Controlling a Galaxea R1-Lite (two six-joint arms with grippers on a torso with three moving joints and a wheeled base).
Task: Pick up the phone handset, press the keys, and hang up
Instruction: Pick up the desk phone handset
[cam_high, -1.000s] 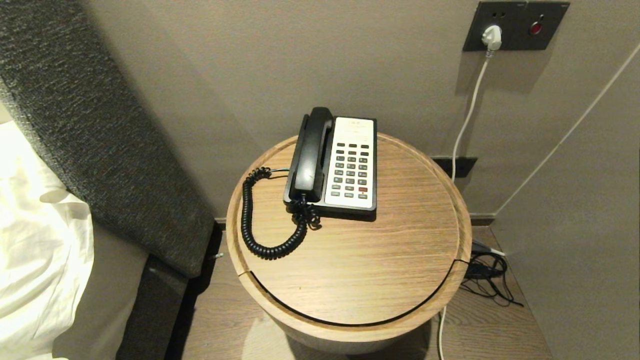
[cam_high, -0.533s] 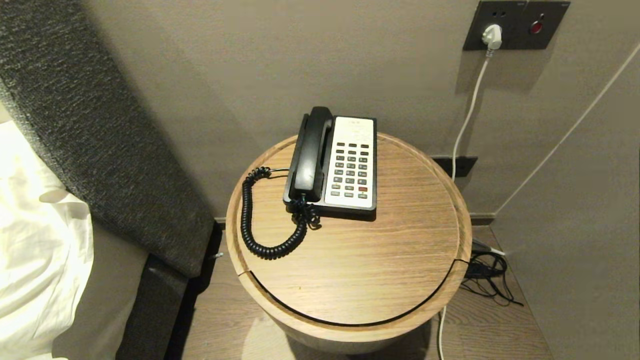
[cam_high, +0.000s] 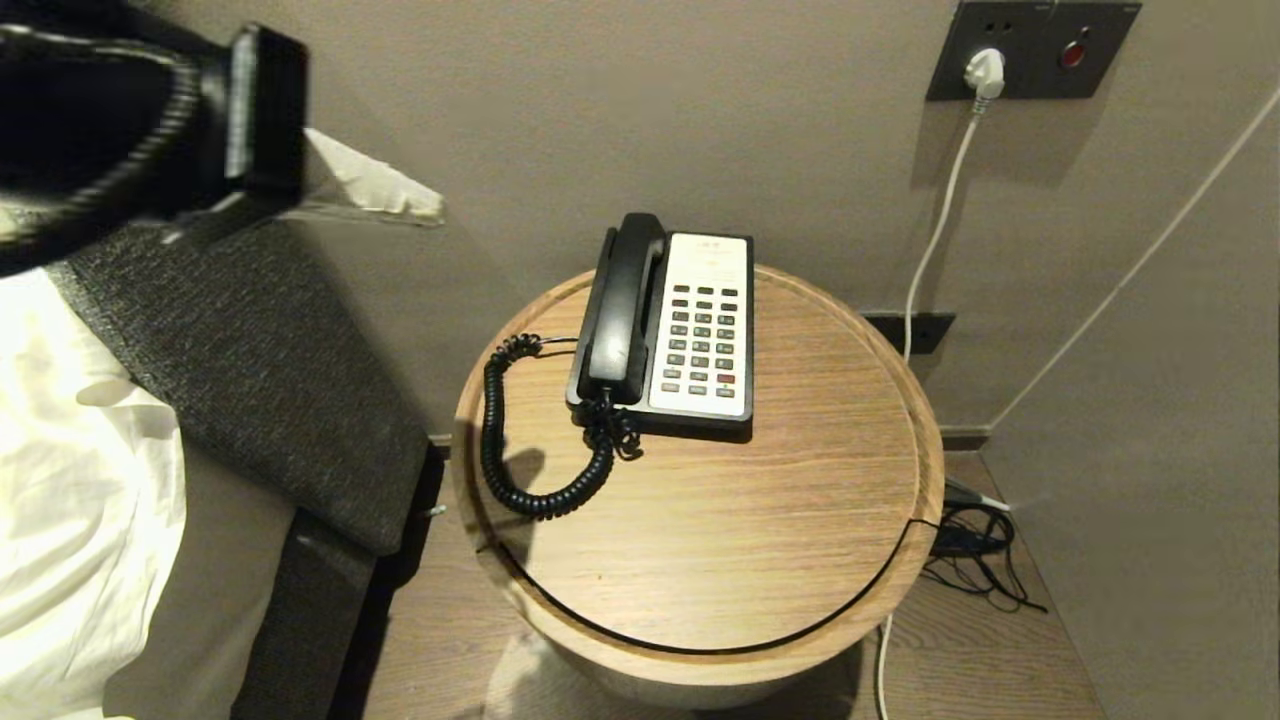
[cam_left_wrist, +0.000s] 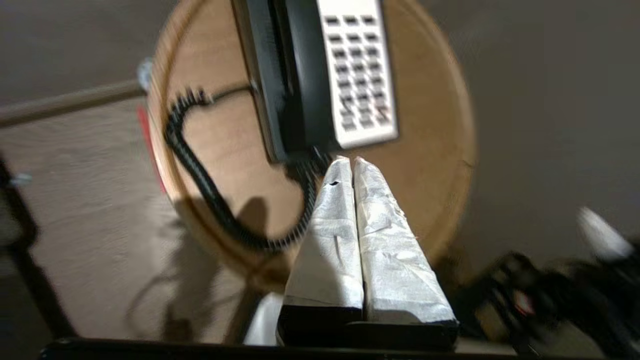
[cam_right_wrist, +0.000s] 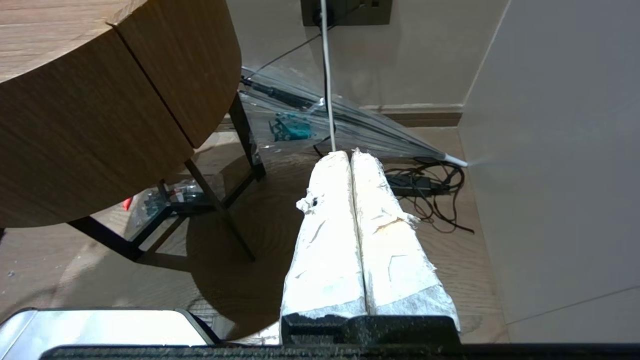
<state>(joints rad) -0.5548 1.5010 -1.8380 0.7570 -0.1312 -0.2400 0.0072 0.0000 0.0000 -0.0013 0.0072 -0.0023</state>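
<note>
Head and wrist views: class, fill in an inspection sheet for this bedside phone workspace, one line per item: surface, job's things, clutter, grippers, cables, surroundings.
Surface: round wooden table, rimmed top.
Job's things: phone handset lies in its cradle on the phone base, left of the keypad; coiled cord loops over the tabletop.
Clutter: nothing seen on the table besides the phone.
Grippers: left gripper shut, empty, raised at upper left, above and short of the phone; right gripper shut, empty, low beside the table.
Cables: white cable runs down from a wall socket; black cables tangled on the floor.
Surroundings: padded headboard, white bedding, beige walls.
</note>
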